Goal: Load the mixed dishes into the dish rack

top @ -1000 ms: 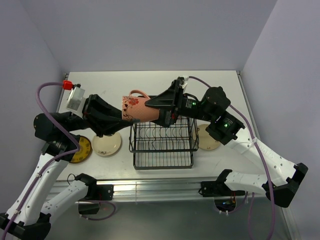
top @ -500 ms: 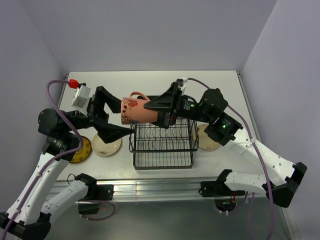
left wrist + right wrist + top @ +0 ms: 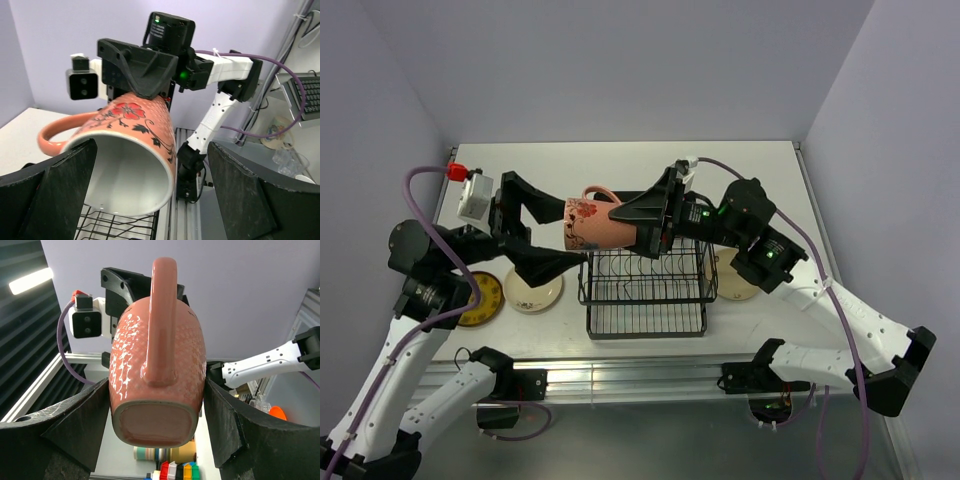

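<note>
The right fingers (image 3: 638, 208) were clamped on the base end of the pink mug (image 3: 595, 222), held on its side above the dish rack (image 3: 646, 334). The left fingers (image 3: 550, 262) stood wide apart, clear of its mouth. The rack appeared empty. On the counter (image 3: 620, 160) lay a yellow plate (image 3: 488, 298), one cream plate (image 3: 533, 290) beside it, and another cream plate (image 3: 738, 285) right of the rack, partly under the right arm. No bowl was seen.

We see a salmon-pink mug (image 3: 600, 222) with a red flower, dark leafy vines, raised dots and a white inside. The dish rack (image 3: 646, 300) is black wire. At the left edge of the white worktop (image 3: 620, 165) we see a yellow patterned plate (image 3: 485, 298) and a cream plate (image 3: 535, 291).
</note>
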You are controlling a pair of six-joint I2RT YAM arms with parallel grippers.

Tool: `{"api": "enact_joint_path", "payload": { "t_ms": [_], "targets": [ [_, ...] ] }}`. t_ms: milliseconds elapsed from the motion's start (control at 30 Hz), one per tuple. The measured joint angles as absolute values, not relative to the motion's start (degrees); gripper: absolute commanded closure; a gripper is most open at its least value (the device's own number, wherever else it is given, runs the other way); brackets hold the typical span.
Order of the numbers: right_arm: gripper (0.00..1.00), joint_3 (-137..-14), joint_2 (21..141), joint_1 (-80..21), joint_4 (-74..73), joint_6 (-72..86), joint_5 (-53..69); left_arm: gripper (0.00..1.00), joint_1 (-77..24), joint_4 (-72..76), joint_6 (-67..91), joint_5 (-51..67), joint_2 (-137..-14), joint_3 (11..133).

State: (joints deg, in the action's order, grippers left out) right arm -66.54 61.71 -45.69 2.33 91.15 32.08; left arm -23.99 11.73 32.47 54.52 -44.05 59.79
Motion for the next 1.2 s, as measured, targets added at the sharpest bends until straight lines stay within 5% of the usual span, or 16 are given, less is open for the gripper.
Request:
{"api": "enact_joint_path", "payload": {
  "t_ms": [667,1200],
  "targets": [
    [1.0,-66.9,60.1,-38.0,-7.3,84.4,31.8,0.01,-10.1,4.4,31.4,43.9,-42.1,59.9],
    [1.0,-90.9,78.0,-17.8,-29.5,61.8,31.6,0.01,-5.9,-8.5,31.6,31.0,-42.7,58.9]
  ]
}}
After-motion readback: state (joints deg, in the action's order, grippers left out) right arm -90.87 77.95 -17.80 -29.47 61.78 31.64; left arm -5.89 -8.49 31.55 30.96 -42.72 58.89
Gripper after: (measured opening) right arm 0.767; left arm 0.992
